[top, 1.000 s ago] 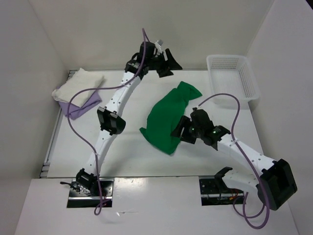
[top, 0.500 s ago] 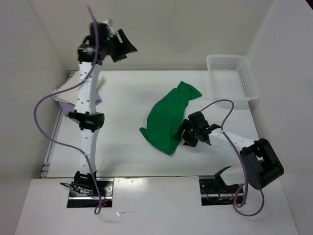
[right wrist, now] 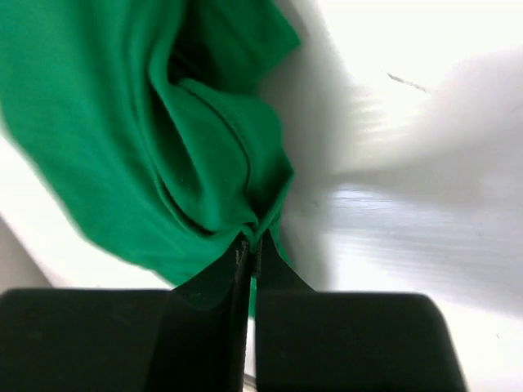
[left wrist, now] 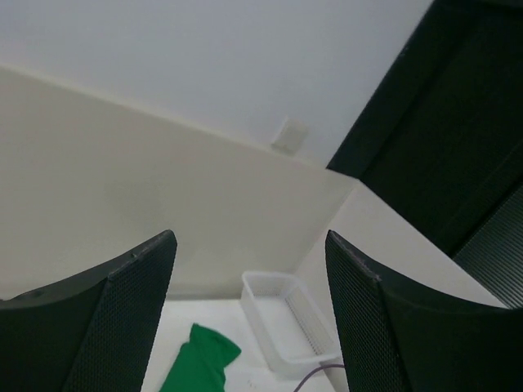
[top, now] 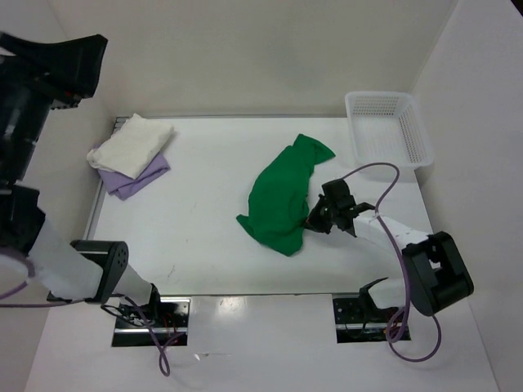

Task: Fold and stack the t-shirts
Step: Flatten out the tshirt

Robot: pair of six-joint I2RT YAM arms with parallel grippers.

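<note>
Overhead only: cream t-shirt (top: pixel 131 140) atop lavender t-shirt (top: pixel 140 176). Right wrist: right gripper (right wrist: pixel 249 241) jaws pinching green t-shirt (right wrist: pixel 163 147) fold. Left gripper (left wrist: pixel 249 241) jaws spread.

The lavender t-shirt (top: pixel 135 181) is largely covered by the cream t-shirt (top: pixel 131 143). The left arm (top: pixel 49 265) is cut off by the overhead view's left edge. In the right wrist view the green t-shirt (right wrist: pixel 122 122) is cropped at top and left; the cloth pinched between the right fingers (right wrist: pixel 208 286) is hidden.
</note>
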